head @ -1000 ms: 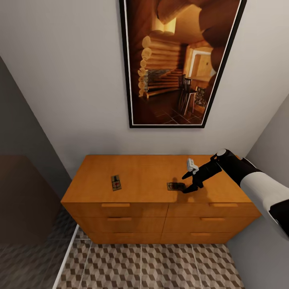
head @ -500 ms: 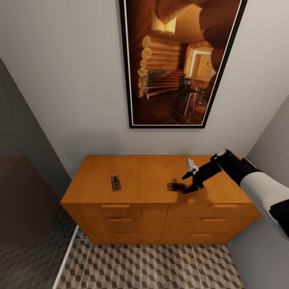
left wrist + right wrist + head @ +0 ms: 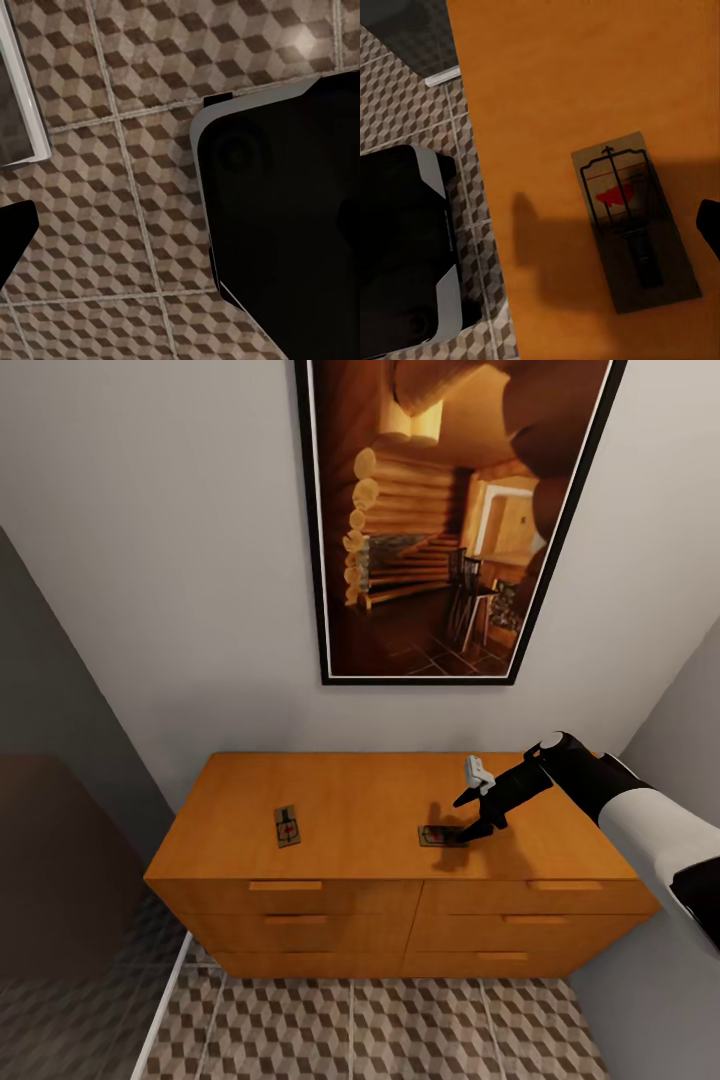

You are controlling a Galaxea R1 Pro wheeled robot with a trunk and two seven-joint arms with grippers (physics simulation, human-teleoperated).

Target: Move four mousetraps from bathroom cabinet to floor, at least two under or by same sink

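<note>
wooden cabinet (image 3: 400, 830): one, two mousetraps on top
left trap (image 3: 287, 826): flat, alone
right trap (image 3: 442, 836): under right hand (image 3: 478, 812)
right hand: grip unclear
floor (image 3: 400, 1030): cube tiles

- Right claw (image 3: 478, 828) partly covers the near mousetrap (image 3: 441, 836); whether its fingers grip cannot be told.
- Wall picture (image 3: 440, 510) is cut off at the head view's top edge.
- Far mousetrap (image 3: 287, 826): details too small.
</note>
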